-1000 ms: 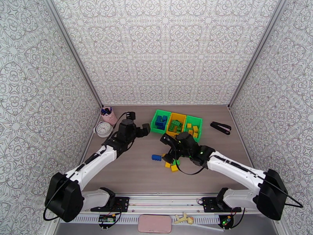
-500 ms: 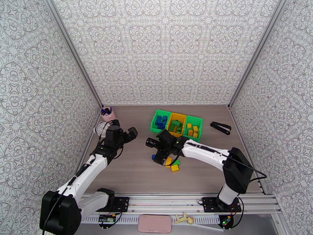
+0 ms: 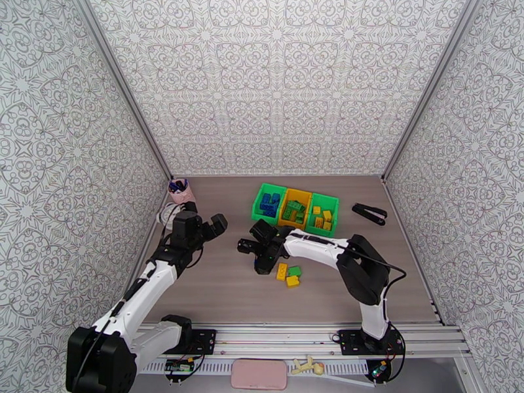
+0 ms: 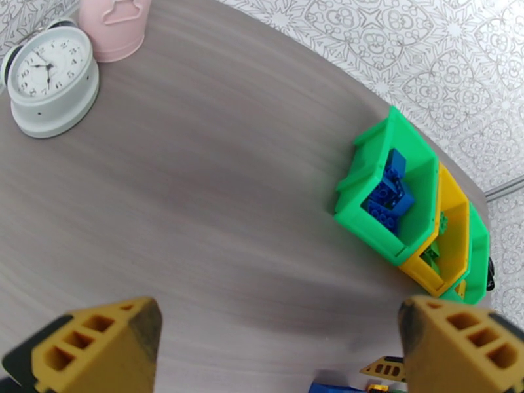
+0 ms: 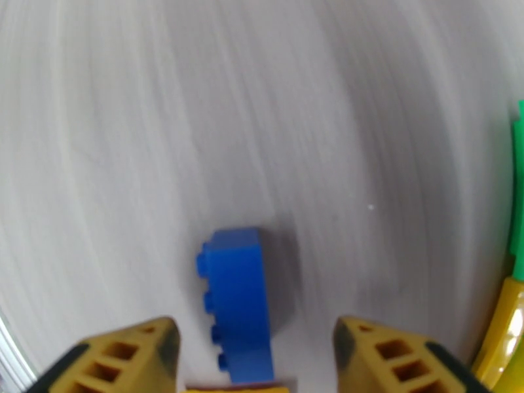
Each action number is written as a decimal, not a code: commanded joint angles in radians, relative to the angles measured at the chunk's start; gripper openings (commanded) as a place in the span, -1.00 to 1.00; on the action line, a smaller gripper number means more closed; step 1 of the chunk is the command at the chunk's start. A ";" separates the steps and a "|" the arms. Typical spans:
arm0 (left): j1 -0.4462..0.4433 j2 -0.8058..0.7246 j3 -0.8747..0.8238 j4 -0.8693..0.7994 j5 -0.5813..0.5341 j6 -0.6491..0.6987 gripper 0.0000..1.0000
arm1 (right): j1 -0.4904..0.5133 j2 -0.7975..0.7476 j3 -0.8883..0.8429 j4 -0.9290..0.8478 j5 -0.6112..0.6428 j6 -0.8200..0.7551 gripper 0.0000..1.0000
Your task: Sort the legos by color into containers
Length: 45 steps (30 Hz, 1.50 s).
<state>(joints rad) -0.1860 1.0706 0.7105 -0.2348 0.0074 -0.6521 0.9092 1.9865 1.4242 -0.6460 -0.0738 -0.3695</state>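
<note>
While the right gripper stands with jaws part spread low over the table, a blue lego lies between its fingers, touching neither. Just beside it lie 3 more legos, and the containers sit beyond; the left gripper hangs wide open, containers ahead to its right

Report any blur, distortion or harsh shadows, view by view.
Right wrist: motion-smeared, the table grain streaked, the blue brick soft-edged with a dim shadow on its right. Left wrist: sharp, clock face readable, but fisheye bends the table edge. Top external: crisp, evenly lit, no glare.
</note>
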 commanded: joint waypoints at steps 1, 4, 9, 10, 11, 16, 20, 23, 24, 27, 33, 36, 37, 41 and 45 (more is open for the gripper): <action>0.011 -0.022 -0.018 -0.025 0.017 0.009 0.99 | 0.005 0.039 0.057 -0.022 -0.030 -0.005 0.15; 0.011 -0.026 -0.024 -0.025 0.017 0.011 0.99 | 0.005 0.068 0.077 -0.021 -0.035 -0.004 0.04; 0.012 -0.035 -0.026 -0.030 0.019 0.015 0.99 | 0.005 0.087 0.090 -0.019 -0.037 0.000 -0.22; 0.011 -0.039 -0.026 -0.031 0.019 0.016 0.99 | 0.006 0.086 0.086 -0.016 -0.037 0.001 -0.29; 0.011 -0.040 -0.025 -0.032 0.020 0.016 0.99 | 0.005 0.082 0.082 -0.012 -0.037 0.004 -0.35; 0.013 -0.042 -0.026 -0.024 0.028 0.021 0.99 | 0.006 0.032 0.044 0.015 -0.031 0.026 -0.65; -0.006 -0.050 -0.041 0.021 0.037 0.040 0.99 | 0.004 -0.058 -0.031 0.099 -0.023 0.063 -0.68; -0.027 -0.059 -0.055 0.067 0.052 0.076 0.99 | -0.002 -0.144 -0.098 0.188 0.003 0.095 -0.68; -0.033 -0.061 -0.058 0.080 0.057 0.090 0.99 | -0.006 -0.174 -0.120 0.216 0.007 0.107 -0.67; -0.072 -0.071 -0.067 0.118 0.063 0.156 0.99 | -0.034 -0.280 -0.203 0.322 0.011 0.156 -0.67; -0.159 -0.085 -0.135 0.262 0.149 0.322 0.99 | -0.101 -0.457 -0.350 0.596 0.035 0.314 -0.67; -0.210 -0.087 -0.163 0.302 0.145 0.405 0.99 | -0.144 -0.476 -0.345 0.630 0.083 0.376 -0.67; -0.229 -0.086 -0.174 0.316 0.136 0.432 0.99 | -0.157 -0.470 -0.336 0.639 0.105 0.390 -0.67; -0.295 -0.082 -0.212 0.375 0.088 0.482 0.99 | -0.211 -0.401 -0.278 0.659 0.154 0.452 -0.67; -0.331 -0.081 -0.231 0.396 0.073 0.487 0.99 | -0.259 -0.281 -0.174 0.662 0.174 0.486 -0.68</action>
<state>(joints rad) -0.4988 0.9920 0.4957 0.0990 0.1062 -0.2131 0.6724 1.6360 1.1801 -0.0170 0.0509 0.0540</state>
